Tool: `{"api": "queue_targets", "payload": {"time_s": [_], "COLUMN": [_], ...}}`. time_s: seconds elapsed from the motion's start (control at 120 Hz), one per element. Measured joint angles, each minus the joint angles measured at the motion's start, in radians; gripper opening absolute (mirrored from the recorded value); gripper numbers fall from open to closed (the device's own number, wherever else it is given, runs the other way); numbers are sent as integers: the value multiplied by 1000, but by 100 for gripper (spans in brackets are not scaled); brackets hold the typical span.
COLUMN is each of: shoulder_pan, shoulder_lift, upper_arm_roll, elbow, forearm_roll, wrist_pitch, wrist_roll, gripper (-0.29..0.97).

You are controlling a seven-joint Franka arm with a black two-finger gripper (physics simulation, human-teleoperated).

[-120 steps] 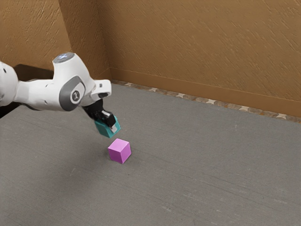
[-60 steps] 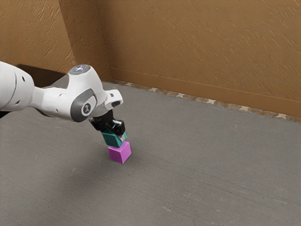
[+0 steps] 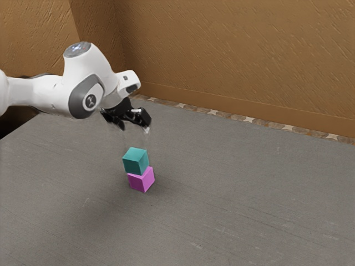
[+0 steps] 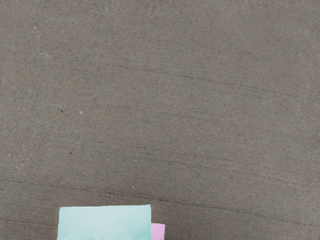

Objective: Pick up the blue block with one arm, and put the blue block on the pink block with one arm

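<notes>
Hovering well above the pink block [image 3: 141,180], the claw [image 3: 133,124] hangs released, jaws apart and pointing down from the bent white arm [image 3: 50,100]. The blue block [image 3: 135,160] rests atop the pink block on the table [image 3: 249,194].

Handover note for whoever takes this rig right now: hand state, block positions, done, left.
Hand: open, holding nothing, above the stack and clear of it.
Blue block: resting on top of the pink block, shifted slightly toward the exterior view's left. In the wrist view a sliver of pink peeks out beside the blue.
Pink block: on the grey table.
Done: pick and stack, with the blue block free of the hand.
Left: probably nothing but confirming the stack holds and retracting the arm.
</notes>
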Motion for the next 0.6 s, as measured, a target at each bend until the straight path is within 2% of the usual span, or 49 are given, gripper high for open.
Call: {"api": "queue_targets", "payload": {"time_s": [0.058,0.133,0.208,0.325,0.383,0.6], "shoulder_pan": [-20,-24,-7,17,0,-5], "shoulder_lift": [-38,-54,-61,-83,-92,-97], "upper_arm_roll": [8,11,10,-19,-38,-45], "elbow": [90,262,353,370,371,334], "forearm_roll": [-3,-1,2,37,62,96], "wrist_pitch": [-74,-250,-413,-581,-640,-757], "wrist_roll": [-5,-10,-15,-22,-25,-32], "gripper": [65,66,66,67,67,68]}}
